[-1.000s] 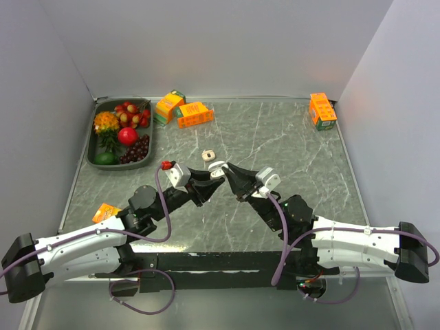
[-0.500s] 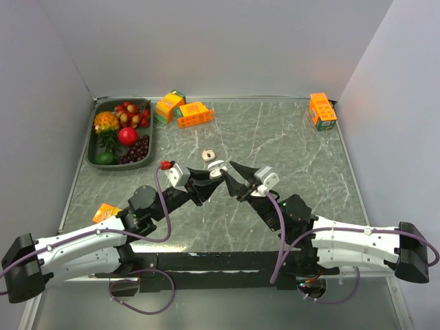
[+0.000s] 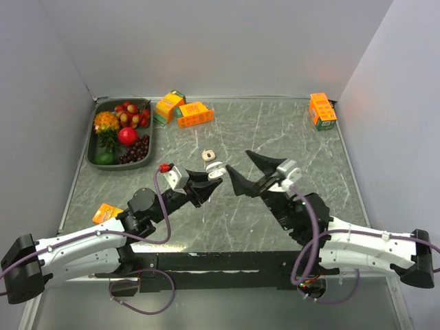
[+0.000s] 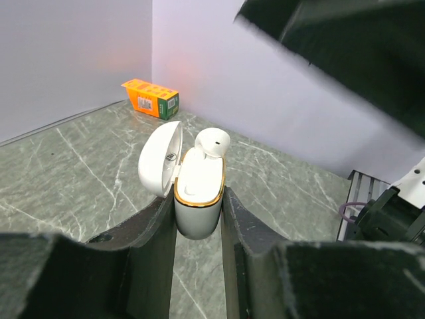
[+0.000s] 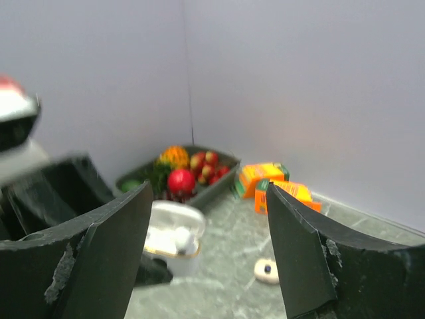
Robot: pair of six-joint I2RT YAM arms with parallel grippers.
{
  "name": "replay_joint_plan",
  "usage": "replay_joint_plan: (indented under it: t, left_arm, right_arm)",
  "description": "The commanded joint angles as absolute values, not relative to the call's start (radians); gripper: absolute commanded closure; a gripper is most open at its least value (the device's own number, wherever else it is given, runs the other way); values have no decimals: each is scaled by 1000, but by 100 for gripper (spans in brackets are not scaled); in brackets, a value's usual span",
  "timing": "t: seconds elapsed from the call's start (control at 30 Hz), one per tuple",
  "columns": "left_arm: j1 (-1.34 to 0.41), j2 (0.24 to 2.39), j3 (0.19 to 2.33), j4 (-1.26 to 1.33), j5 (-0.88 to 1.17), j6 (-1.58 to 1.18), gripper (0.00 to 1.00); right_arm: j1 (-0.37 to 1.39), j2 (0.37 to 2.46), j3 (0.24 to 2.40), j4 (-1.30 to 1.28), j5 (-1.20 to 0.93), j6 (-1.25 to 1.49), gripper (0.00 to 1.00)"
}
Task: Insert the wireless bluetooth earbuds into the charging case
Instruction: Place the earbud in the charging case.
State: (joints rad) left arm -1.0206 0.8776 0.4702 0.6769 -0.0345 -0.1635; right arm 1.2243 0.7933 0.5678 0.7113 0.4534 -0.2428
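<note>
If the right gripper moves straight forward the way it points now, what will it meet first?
Most likely the open charging case that the left gripper holds, though depth is hard to judge.

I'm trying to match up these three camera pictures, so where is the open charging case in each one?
Top external: charging case just left of centre, at the tip of the left gripper.
Left wrist: charging case dead centre, lid open, an earbud sticking out.
Right wrist: charging case low and left of centre, blurred.
Shared landmark: the left gripper clamping it, seen in all three.
</note>
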Motion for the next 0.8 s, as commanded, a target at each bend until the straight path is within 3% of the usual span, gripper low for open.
replay_joint_plan:
  t: [0.0, 0.13, 0.23, 0.37, 0.47, 0.53, 0.77]
  left_arm:
    - [-1023, 847, 454, 747, -55, -138, 99]
    - [-1023, 835, 431, 768, -60, -130, 99]
    - [-1023, 828, 425, 770, -64, -130, 99]
    - [-1025, 822, 425, 767, -72, -130, 99]
    - [-1023, 821, 429, 762, -75, -127, 99]
    - [-1023, 819, 430, 761, -78, -127, 99]
    - [-1025, 813, 428, 761, -84, -124, 99]
  right_arm:
    - [1224, 726, 656, 667, 544, -190, 23]
    - [1218, 738, 748, 412, 659, -127, 24]
    - [1210, 773, 808, 252, 629, -65, 32]
    - [1207, 792, 816, 149, 568, -23, 54]
    - [1204, 817, 841, 85, 552, -20, 63]
    - [1206, 833, 871, 54, 546, -15, 64]
    - [1206, 851, 894, 8, 523, -6, 55]
